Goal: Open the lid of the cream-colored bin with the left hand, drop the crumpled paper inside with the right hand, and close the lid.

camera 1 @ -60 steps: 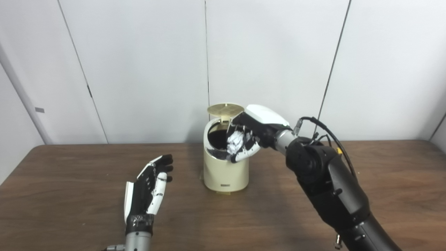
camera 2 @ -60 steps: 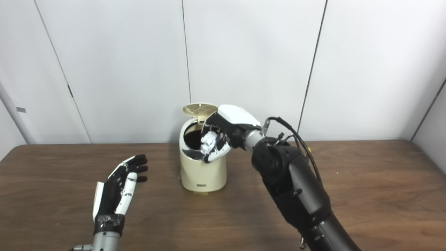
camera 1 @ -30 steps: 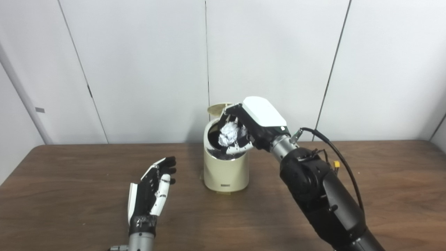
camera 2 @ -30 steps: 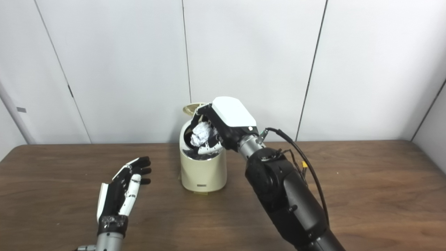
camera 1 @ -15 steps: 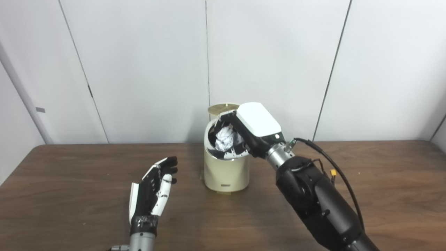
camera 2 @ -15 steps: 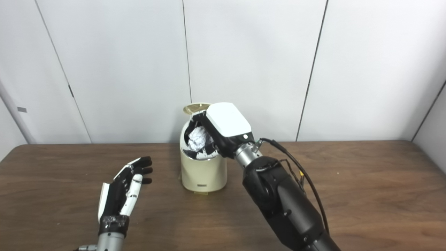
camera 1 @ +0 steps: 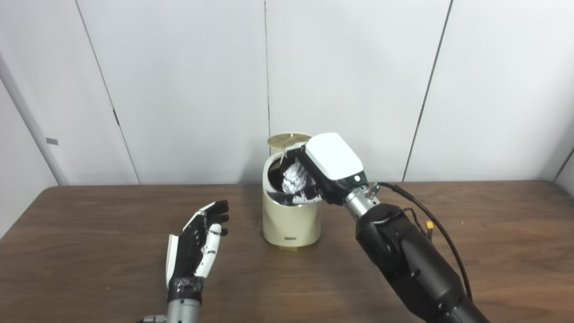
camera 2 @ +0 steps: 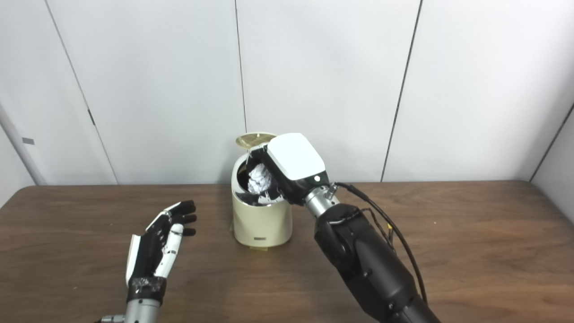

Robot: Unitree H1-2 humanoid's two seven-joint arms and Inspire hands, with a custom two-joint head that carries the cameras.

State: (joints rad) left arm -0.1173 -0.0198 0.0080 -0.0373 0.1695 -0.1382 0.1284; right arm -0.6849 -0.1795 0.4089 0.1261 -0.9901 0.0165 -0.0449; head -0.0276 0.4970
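Observation:
The cream-colored bin (camera 1: 290,222) stands on the table's middle with its round lid (camera 1: 287,139) tipped up at the back. My right hand (camera 1: 326,167) reaches into the bin's mouth from above, palm down, shut on the crumpled white paper (camera 1: 293,178), which shows just inside the dark opening. My left hand (camera 1: 197,246) hovers left of the bin, well apart from it, fingers half curled and close together, holding nothing.
The brown wooden table (camera 1: 89,251) runs the full width, its far edge against pale wall panels (camera 1: 188,89). My right forearm (camera 1: 403,255) with a black cable crosses the table right of the bin.
My right hand carried the paper up over the rim and then down into the bin's mouth. My left hand stayed almost still.

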